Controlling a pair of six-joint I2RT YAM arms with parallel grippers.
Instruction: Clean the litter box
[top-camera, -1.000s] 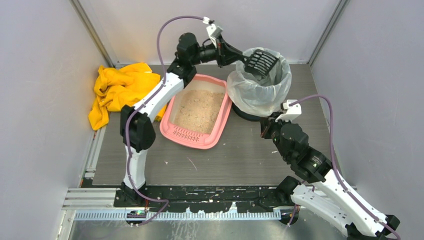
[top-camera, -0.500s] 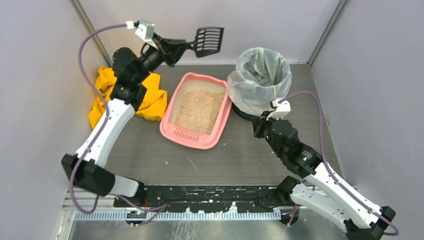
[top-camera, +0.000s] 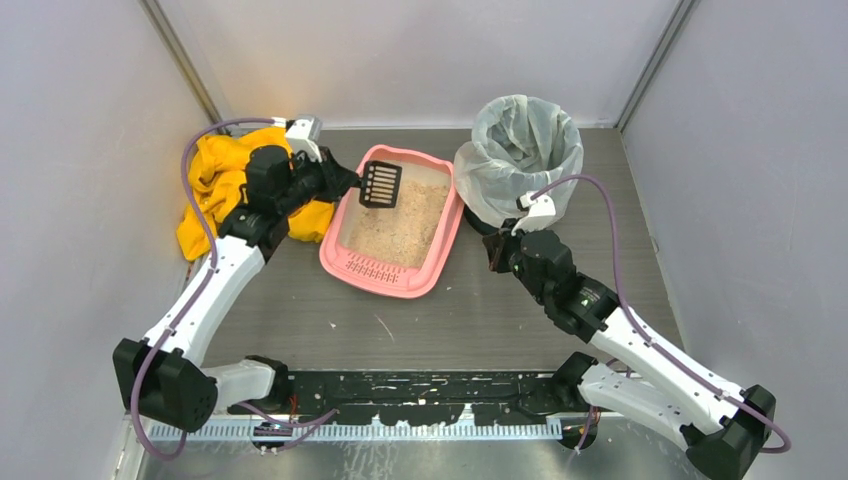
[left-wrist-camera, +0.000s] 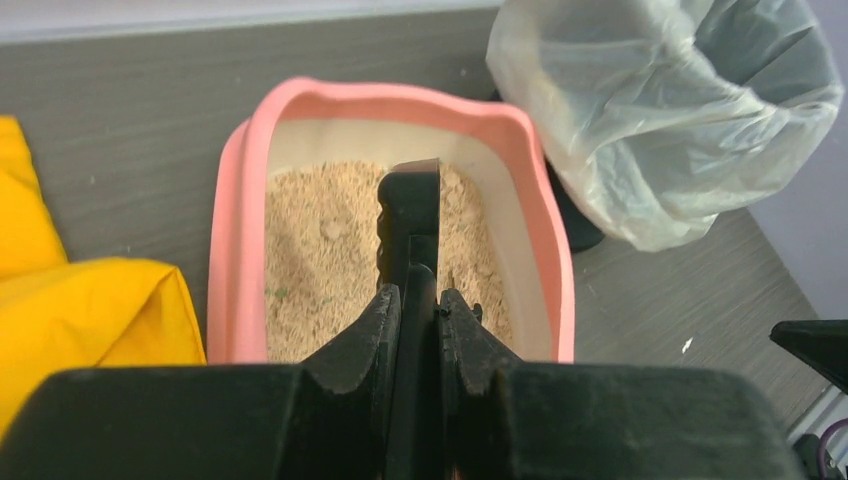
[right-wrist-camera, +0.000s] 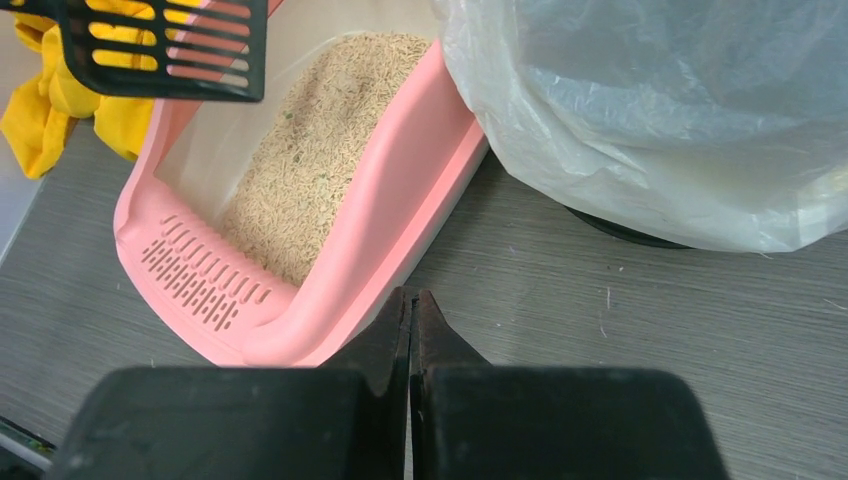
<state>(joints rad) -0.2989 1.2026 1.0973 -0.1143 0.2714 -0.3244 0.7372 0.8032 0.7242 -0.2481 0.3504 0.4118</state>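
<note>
Left end effector (left-wrist-camera: 418, 300) clamps a scoop (top-camera: 381, 184) over the central litter box (top-camera: 385, 277); right end effector (right-wrist-camera: 413, 310), pressed together, sits beside the bin (top-camera: 520, 160).

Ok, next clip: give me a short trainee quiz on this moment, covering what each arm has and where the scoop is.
1. True or false: the left gripper is shut on the handle of the black slotted scoop.
2. The scoop's head is above: A) the lined bin, B) the litter box, C) the yellow cloth.
3. Fill in: the right gripper has its jaws ___ and holds nothing.

Key: 1 true; 2 B; 3 shut.
</note>
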